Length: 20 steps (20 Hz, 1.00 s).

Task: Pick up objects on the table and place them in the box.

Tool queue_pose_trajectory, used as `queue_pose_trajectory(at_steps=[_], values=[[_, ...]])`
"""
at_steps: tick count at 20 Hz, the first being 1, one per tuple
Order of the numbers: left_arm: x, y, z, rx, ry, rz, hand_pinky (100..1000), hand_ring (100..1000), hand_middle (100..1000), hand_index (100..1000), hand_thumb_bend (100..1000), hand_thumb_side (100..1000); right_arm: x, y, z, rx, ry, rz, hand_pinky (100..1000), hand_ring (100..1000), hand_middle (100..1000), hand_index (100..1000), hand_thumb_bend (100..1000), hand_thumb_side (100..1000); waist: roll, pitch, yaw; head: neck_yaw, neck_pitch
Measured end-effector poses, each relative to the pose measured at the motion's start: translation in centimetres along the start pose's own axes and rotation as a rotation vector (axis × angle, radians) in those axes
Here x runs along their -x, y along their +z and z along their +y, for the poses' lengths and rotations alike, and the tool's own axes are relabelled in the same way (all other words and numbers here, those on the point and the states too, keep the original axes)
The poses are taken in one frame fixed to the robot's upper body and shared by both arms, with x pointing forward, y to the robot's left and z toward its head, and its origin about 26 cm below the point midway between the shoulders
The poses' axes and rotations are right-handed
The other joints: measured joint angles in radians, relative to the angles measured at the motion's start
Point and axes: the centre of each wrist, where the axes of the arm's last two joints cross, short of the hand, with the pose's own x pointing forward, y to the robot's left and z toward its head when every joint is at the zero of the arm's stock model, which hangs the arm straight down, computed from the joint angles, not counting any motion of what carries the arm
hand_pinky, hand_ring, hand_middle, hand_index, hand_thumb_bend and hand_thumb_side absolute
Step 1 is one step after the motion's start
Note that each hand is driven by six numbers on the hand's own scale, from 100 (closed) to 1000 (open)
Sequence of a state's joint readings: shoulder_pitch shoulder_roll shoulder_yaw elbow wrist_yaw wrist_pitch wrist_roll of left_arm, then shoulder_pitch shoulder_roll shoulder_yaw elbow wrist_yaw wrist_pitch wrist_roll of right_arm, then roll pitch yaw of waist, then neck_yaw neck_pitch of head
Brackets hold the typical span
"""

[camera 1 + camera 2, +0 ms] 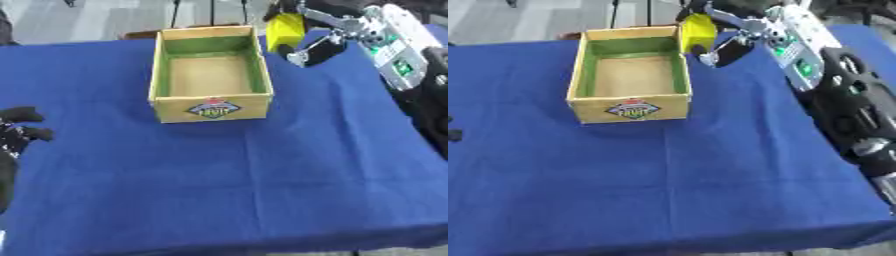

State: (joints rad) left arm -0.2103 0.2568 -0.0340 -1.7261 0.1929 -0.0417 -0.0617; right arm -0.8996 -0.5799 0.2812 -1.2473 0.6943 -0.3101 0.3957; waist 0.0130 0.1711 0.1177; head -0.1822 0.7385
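yellow obj (283, 29) plain, blocky, held up just beside box's far-R corner | R hand (308, 47) fingers curled round it | box (210, 107) open, tan floor, green walls, label in front, on blue table (262, 175) | L hand (16, 131) at L edge, fingers relaxed; R-eye view shows only its tips

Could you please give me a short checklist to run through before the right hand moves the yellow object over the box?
1. Yellow object held by the right hand: ok, fingers curl round it.
2. Object over the box: not ok, it sits beside the far right corner, outside the wall.
3. Box interior free: ok, nothing shows inside.
4. Box upright on the blue cloth: ok.
5. Left hand out of the path: ok, it rests at the left edge, away from the box.
6. Object lifted off the cloth: ok.
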Motion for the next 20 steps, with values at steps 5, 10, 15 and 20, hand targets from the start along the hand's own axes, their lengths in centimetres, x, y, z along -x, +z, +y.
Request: queue_pose_trajectory(at_steps=[5, 10, 15, 20], values=[[0.0, -0.1, -0.3, 0.019, 0.004, -0.002, 728, 505, 595, 715, 740, 920, -0.5, -2.9, 1.9, -0.054, -0.026, 0.004, 495, 391, 657, 871, 100, 100, 0.007, 0.000, 0.036, -0.020, 0.000], [-0.3, -0.5, -0.6, 0.041, 0.010, -0.011, 727, 505, 595, 714, 742, 917, -1.0, -5.3, 4.3, -0.110, -0.058, 0.020, 579, 441, 680, 878, 100, 100, 0.012, 0.007, 0.072, -0.046, -0.002], [-0.3, -0.6, -0.8, 0.050, 0.014, -0.013, 727, 504, 594, 714, 744, 917, -1.3, -6.6, 7.1, -0.161, -0.074, 0.021, 652, 489, 703, 886, 100, 100, 0.014, 0.008, 0.095, -0.062, -0.002], [-0.3, -0.7, -1.0, 0.049, 0.022, -0.016, 727, 504, 594, 714, 746, 916, -1.1, -6.9, 8.0, -0.196, -0.066, 0.007, 698, 574, 752, 905, 100, 124, 0.011, 0.008, 0.097, -0.066, -0.002]])
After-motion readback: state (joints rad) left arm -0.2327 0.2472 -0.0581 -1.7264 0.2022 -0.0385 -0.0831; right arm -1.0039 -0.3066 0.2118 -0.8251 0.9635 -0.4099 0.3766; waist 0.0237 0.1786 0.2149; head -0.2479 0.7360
